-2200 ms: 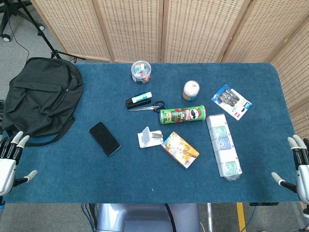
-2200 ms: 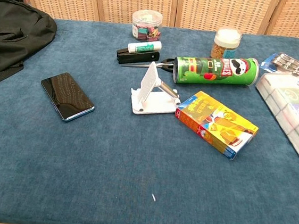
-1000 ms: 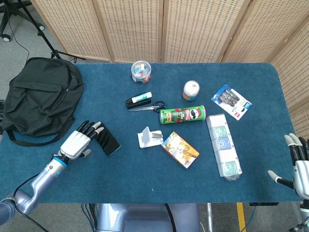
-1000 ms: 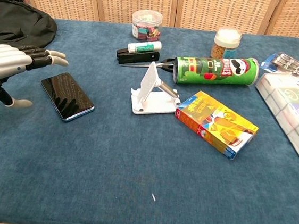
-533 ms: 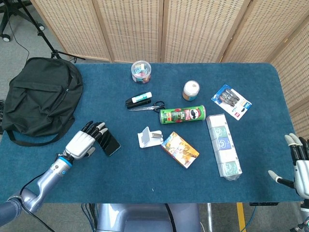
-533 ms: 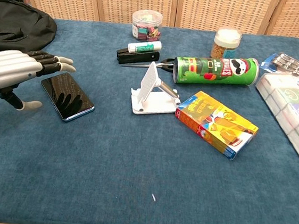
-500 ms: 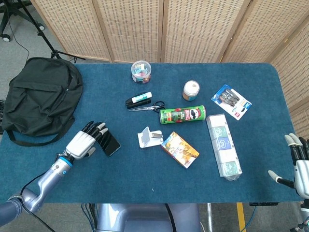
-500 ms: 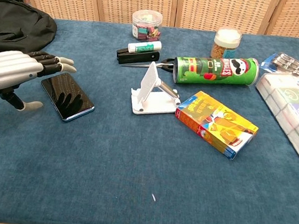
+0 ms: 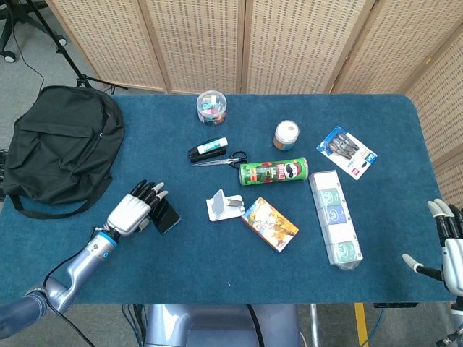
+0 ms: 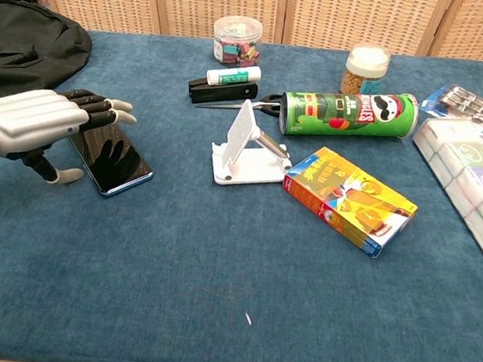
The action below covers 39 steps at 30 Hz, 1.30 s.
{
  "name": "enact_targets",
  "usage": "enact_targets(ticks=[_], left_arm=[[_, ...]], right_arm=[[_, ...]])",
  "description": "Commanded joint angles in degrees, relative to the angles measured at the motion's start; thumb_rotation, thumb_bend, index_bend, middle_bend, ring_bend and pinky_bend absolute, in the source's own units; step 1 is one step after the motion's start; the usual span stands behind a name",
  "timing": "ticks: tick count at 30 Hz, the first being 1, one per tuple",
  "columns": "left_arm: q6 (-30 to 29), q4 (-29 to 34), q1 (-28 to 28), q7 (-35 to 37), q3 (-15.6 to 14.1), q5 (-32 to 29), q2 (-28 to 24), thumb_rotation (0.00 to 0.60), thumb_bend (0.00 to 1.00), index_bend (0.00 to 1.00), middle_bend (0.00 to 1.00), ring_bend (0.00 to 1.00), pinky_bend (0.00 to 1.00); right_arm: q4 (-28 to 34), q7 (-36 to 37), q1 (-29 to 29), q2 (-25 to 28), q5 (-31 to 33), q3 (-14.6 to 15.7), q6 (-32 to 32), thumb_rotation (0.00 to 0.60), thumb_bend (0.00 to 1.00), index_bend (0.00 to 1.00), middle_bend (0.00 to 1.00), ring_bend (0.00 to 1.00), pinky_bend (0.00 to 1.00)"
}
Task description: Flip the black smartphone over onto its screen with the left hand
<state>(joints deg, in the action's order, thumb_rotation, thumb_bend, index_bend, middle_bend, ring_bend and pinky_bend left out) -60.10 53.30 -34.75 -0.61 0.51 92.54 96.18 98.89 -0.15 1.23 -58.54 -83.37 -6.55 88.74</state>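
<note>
The black smartphone (image 10: pixel 119 164) lies flat and screen-up on the blue table, left of centre; in the head view only its right end (image 9: pixel 169 216) shows. My left hand (image 10: pixel 42 122) hovers over the phone's left half with fingers spread, palm down, holding nothing; the head view shows the same left hand (image 9: pixel 134 210) covering most of the phone. Whether its fingers touch the phone I cannot tell. My right hand (image 9: pixel 448 246) is off the table's right front corner, fingers apart and empty.
A black backpack (image 9: pixel 65 148) lies at the far left. A white phone stand (image 10: pixel 246 151), yellow box (image 10: pixel 348 200), green Pringles can (image 10: pixel 350 113), stapler (image 10: pixel 224 87), scissors (image 9: pixel 228 158), two jars and white packs (image 9: pixel 335 218) fill the centre and right.
My left hand has come in from the table's left front corner and slid rightward over the phone. The phone has not moved. The right hand has hardly shifted.
</note>
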Motion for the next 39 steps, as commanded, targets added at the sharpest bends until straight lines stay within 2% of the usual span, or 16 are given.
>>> enact_targets(ticks=[1, 4, 8, 13, 17, 21, 27, 34, 39], left_arm=[[0.1, -0.7, -0.3, -0.1, -0.1, -0.2, 0.4, 0.6, 0.38, 0.11, 0.0, 0.0, 0.0], [0.6, -1.1, -0.7, -0.4, -0.3, -0.4, 0.8, 0.6, 0.44, 0.17, 0.0, 0.0, 0.0], [0.5, -1.5, -0.9, -0.5, -0.5, -0.4, 1.1, 0.6, 0.59, 0.27, 0.0, 0.0, 0.0], [0.1, -2.3, -0.8, -0.4, -0.9, -0.5, 1.6, 0.6, 0.64, 0.32, 0.0, 0.0, 0.0], [-1.2, -3.1, -0.8, 0.1, -1.3, 0.0, 1.7, 0.6, 0.79, 0.41, 0.0, 0.0, 0.0], [-2.2, -3.9, -0.9, -0.8, -1.5, 0.4, 1.5, 0.6, 0.87, 0.49, 0.0, 0.0, 0.0], [-2.8, -4.6, -1.3, -3.5, -1.8, 0.9, 1.2, 0.6, 0.91, 0.63, 0.0, 0.0, 0.0], [-2.9, -4.4, -2.0, -7.2, -2.1, 1.4, 0.9, 0.6, 0.91, 0.66, 0.0, 0.0, 0.0], [-2.2, -4.1, -3.6, -9.5, -0.6, 0.6, 1.6, 0.6, 0.89, 0.66, 0.0, 0.0, 0.0]], right_arm=[[0.0, 0.0, 0.0, 0.0, 0.0, 0.0, -0.1, 0.6, 0.0, 0.0, 0.0, 0.0, 0.0], [0.0, 0.1, 0.1, 0.0, 0.0, 0.1, -0.3, 0.6, 0.0, 0.0, 0.0, 0.0, 0.0], [0.1, 0.2, 0.1, 0.1, 0.1, 0.1, -0.3, 0.6, 0.0, 0.0, 0.0, 0.0, 0.0], [0.1, 0.7, 0.1, 0.3, 0.0, 0.1, -0.4, 0.6, 0.0, 0.0, 0.0, 0.0, 0.0], [0.1, 0.9, 0.1, 0.5, 0.1, 0.1, -0.4, 0.6, 0.0, 0.0, 0.0, 0.0, 0.0], [0.2, 0.9, 0.1, 0.6, 0.1, 0.2, -0.5, 0.6, 0.0, 0.0, 0.0, 0.0, 0.0], [0.3, 0.9, 0.2, 0.6, 0.2, 0.3, -0.8, 0.6, 0.0, 0.0, 0.0, 0.0, 0.0], [0.4, 0.8, 0.3, 0.7, 0.4, 0.3, -1.0, 0.6, 0.0, 0.0, 0.0, 0.0, 0.0], [0.4, 0.8, 0.3, 0.7, 0.5, 0.4, -1.2, 0.6, 0.0, 0.0, 0.0, 0.0, 0.0]])
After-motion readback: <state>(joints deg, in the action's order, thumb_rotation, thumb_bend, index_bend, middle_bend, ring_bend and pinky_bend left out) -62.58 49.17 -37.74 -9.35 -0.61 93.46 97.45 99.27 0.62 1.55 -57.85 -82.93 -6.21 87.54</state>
